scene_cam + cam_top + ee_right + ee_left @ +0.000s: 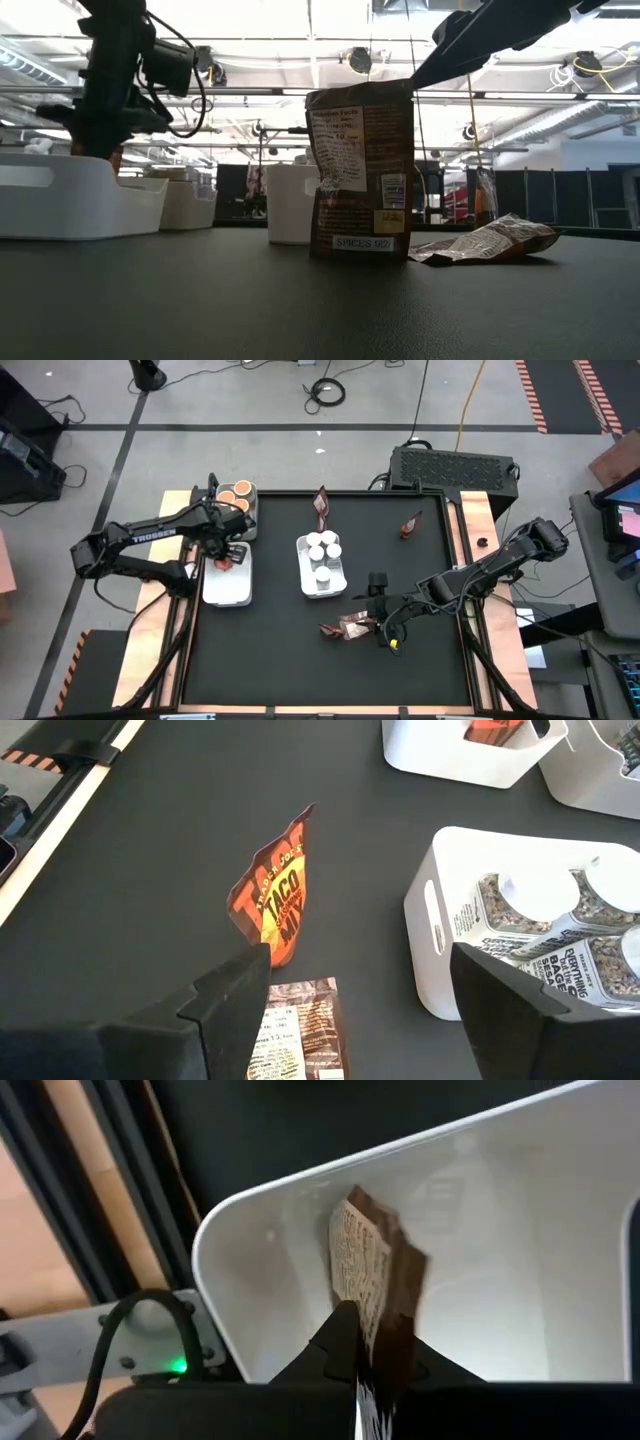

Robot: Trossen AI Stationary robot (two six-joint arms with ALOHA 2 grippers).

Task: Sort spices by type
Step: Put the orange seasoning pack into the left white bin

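Note:
My left gripper hangs over the left white tray, shut on a reddish-brown packet that dangles inside the tray. My right gripper stands open near the table's middle, just right of two packets: an orange taco packet standing on its bottom edge and a brown one lying flat. Two more packets sit near the far edge. White-capped jars fill the middle tray. Orange-topped tubs sit in the far-left tray. My left gripper pinches the packet's upper end between its two fingers, coming from above and pointing down. The packet hangs below the fingers inside the white tray; whether its lower end rests on the tray's floor I cannot tell.
The black mat has bare room at the near left and the right. Wooden rails border it. In the low view the upright packet and the flat one stand before the trays.

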